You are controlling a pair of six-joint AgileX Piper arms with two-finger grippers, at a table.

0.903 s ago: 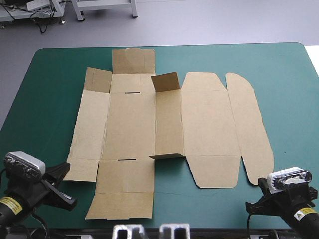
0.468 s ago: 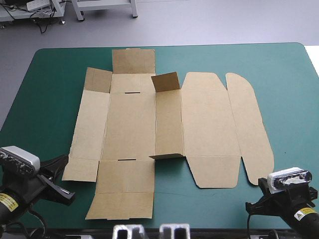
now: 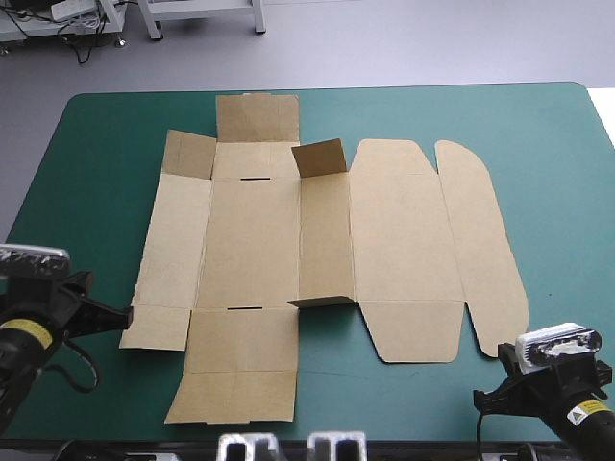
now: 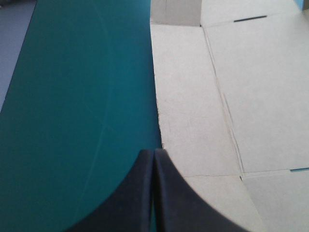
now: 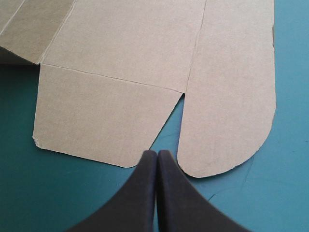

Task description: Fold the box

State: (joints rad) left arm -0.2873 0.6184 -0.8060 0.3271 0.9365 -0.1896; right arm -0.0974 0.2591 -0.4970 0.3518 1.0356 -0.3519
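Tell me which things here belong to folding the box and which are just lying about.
For the job: the box, mostly flat; left hand and right hand, both shut.
Lying about: only the teal-green cover under it.

High camera, behind the robot, looks forward and down over the whole table [image 3: 557, 125]. Left wrist camera, close in, faces far along the left edge of the box [image 4: 193, 106]. Right wrist, close on its near-right flaps [image 5: 96, 116]. High view covers both.
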